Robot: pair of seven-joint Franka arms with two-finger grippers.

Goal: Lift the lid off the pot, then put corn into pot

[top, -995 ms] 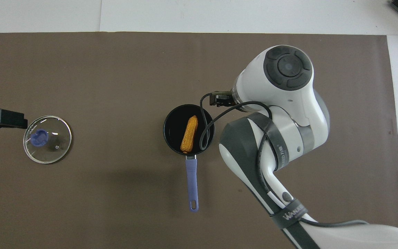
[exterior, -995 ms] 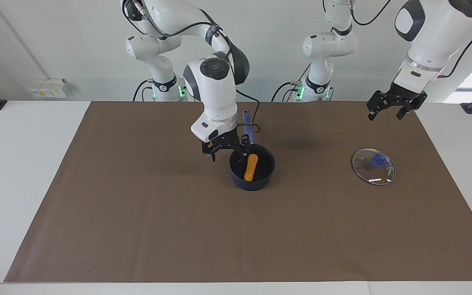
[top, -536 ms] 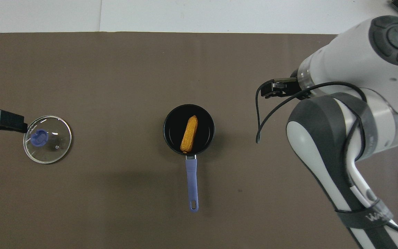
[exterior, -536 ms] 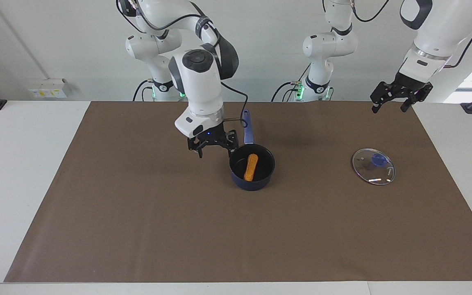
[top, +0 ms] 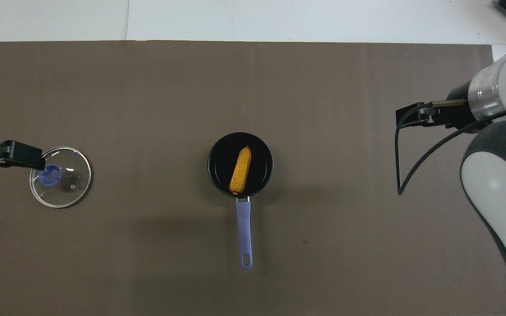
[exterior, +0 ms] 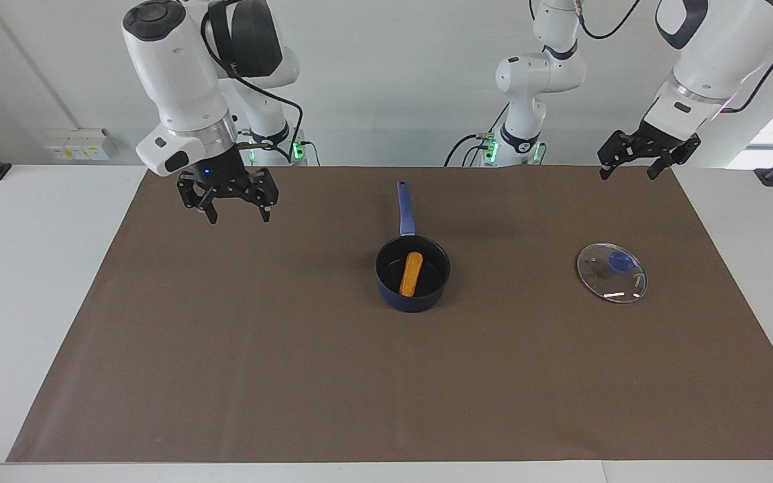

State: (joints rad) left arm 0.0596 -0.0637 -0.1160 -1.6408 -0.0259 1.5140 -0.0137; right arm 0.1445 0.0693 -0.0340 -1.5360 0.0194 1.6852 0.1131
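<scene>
The dark blue pot (exterior: 414, 301) (top: 218, 154) stands uncovered at the middle of the brown mat, its long handle (exterior: 404, 207) (top: 243, 231) pointing toward the robots. The orange-yellow corn (exterior: 411, 274) (top: 240, 170) lies inside it. The glass lid (exterior: 611, 275) (top: 66, 184) rests flat on the mat toward the left arm's end, blue knob up. My right gripper (exterior: 239, 219) (top: 407, 118) hangs open and empty over the mat toward the right arm's end, well clear of the pot. My left gripper (exterior: 628, 176) (top: 33, 158) is open and empty, raised high above the mat near the lid.
The brown mat (exterior: 292, 376) (top: 147, 87) covers most of the white table (exterior: 31, 268). A black cable (top: 400, 175) dangles from the right wrist. Both arm bases stand at the robots' edge of the table.
My right gripper has drawn away from the pot, rising and swinging toward the right arm's end of the table. The left gripper has barely shifted. Pot, corn and lid stay put.
</scene>
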